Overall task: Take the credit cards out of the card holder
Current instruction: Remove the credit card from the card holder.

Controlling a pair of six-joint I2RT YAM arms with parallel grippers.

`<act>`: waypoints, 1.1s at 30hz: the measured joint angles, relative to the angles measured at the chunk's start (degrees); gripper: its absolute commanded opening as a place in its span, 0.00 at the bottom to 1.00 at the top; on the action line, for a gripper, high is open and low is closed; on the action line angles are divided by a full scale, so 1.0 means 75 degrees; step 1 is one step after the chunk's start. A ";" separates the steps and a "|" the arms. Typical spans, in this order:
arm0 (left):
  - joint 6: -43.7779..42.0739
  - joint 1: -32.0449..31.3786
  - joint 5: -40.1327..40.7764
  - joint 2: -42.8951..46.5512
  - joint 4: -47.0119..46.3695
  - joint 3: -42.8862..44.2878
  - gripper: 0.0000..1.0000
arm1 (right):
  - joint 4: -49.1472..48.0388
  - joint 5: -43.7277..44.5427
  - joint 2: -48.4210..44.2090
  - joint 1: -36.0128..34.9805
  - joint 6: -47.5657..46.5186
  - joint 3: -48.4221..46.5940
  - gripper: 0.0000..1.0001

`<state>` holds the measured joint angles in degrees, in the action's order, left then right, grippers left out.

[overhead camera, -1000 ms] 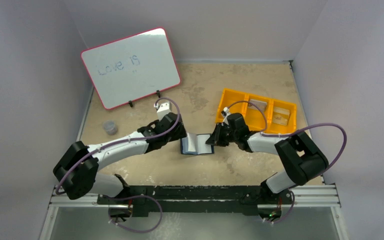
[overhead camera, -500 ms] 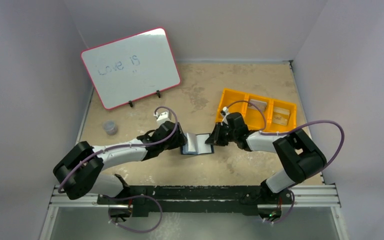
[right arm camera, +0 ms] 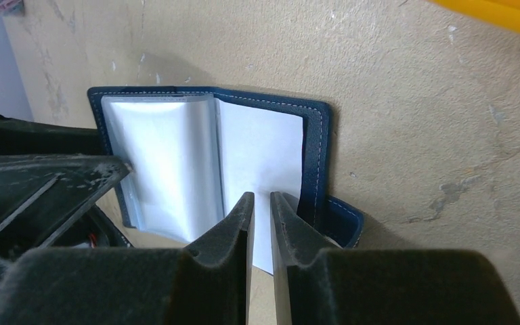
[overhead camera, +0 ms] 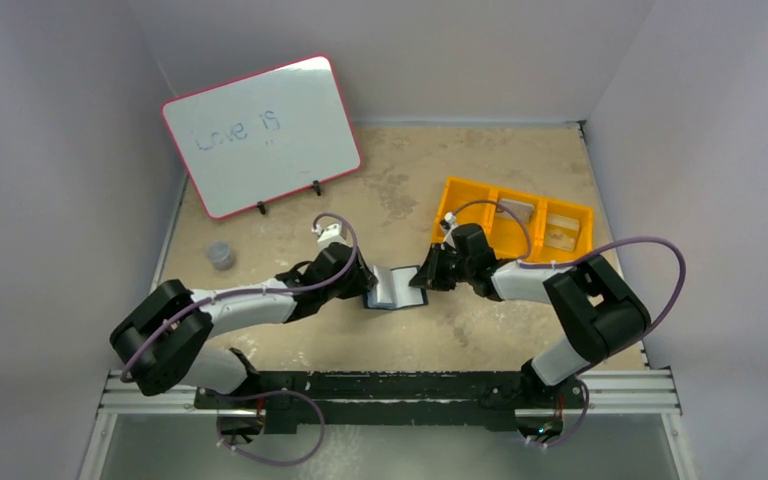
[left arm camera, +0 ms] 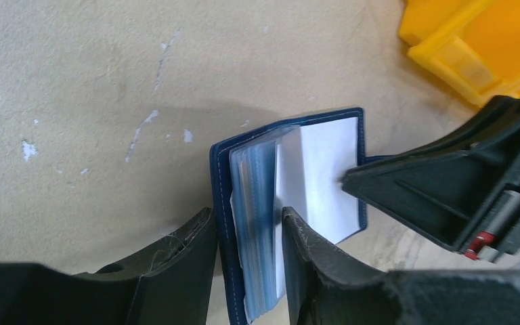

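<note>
The navy card holder (overhead camera: pixel 396 288) lies open on the table between my two grippers. My left gripper (overhead camera: pixel 367 287) is shut on its left flap: in the left wrist view (left arm camera: pixel 247 217) the blue cover (left arm camera: pixel 220 203) and the stack of clear pockets (left arm camera: pixel 257 203) fill the gap between the fingers. My right gripper (overhead camera: pixel 420 280) is nearly shut, with only a slit between the fingers (right arm camera: pixel 261 196). Its tips rest on a white card (right arm camera: pixel 261 156) on the right flap (right arm camera: pixel 315 156). The card's near edge sticks out past the holder. The snap tab (right arm camera: pixel 345 220) shows at the right.
An orange three-compartment tray (overhead camera: pixel 457 190) stands just behind the right gripper, with pale flat items in two compartments. A whiteboard (overhead camera: pixel 260 135) leans at the back left. A small grey cup (overhead camera: pixel 221 255) sits at the left. Walls close in both sides.
My left arm has moved only a little at the holder's left flap. The right gripper has hardly moved. The holder stays open in the same place.
</note>
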<state>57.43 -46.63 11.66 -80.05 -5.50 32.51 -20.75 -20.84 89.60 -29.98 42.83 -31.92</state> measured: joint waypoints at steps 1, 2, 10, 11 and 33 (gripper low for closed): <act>0.0000 0.0000 -0.0020 0.0064 -0.0020 -0.0003 0.38 | -0.0017 -0.0012 0.0006 0.0000 0.0000 0.0000 0.17; -0.0006 0.0000 -0.0052 0.0154 -0.0064 -0.0006 0.38 | -0.0017 -0.0017 0.0009 0.0000 0.0000 0.0000 0.17; -0.0140 0.0000 -0.0134 0.0525 -0.0268 -0.0023 0.23 | -0.0102 -0.0134 0.0146 0.0000 0.0003 -0.0082 0.19; -0.0152 0.0000 -0.0134 0.0513 -0.0268 -0.0023 0.22 | -0.0105 -0.0146 0.0146 0.0000 0.0003 -0.0082 0.19; -0.0204 0.0012 -0.0102 -0.0023 0.0038 0.0373 0.00 | 0.0982 0.0318 -0.2034 -0.0195 -0.0291 -0.1122 0.58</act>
<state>55.90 -46.54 10.90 -80.23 -5.21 35.31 -13.39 -18.46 74.35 -31.44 40.64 -40.34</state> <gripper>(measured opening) 0.116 0.571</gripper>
